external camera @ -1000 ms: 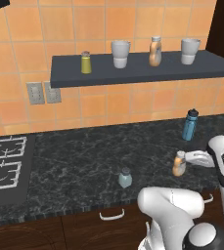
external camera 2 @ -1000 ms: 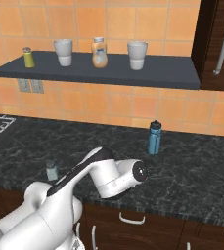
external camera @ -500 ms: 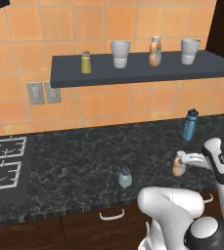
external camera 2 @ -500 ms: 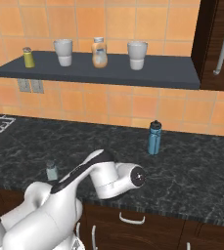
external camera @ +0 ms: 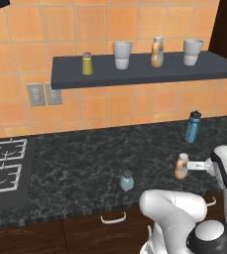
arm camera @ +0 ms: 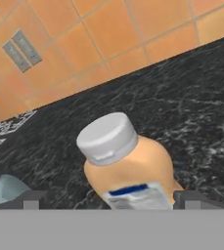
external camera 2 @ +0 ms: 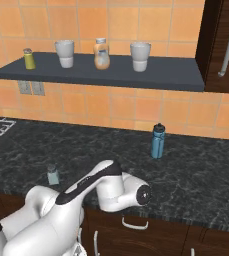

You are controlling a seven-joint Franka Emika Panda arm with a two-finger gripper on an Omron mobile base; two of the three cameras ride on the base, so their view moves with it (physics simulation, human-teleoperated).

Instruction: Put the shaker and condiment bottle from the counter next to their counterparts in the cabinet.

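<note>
Closed in on slim amber-orange condiment bottle (arm camera: 128, 168) with whitish cap; gripper (arm camera: 108, 199) spread wide, straddling bottle, nothing grasped. Squeeze next, probably.

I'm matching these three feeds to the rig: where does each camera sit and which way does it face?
Left base view: behind-left of the arm, facing the counter and cabinet; arm lower right.
Right base view: behind-right, same wall; arm lower left.
Hand view: on the hand, looking along the open end effector at the condiment bottle.
Base views share the blue bottle, shaker.
</note>
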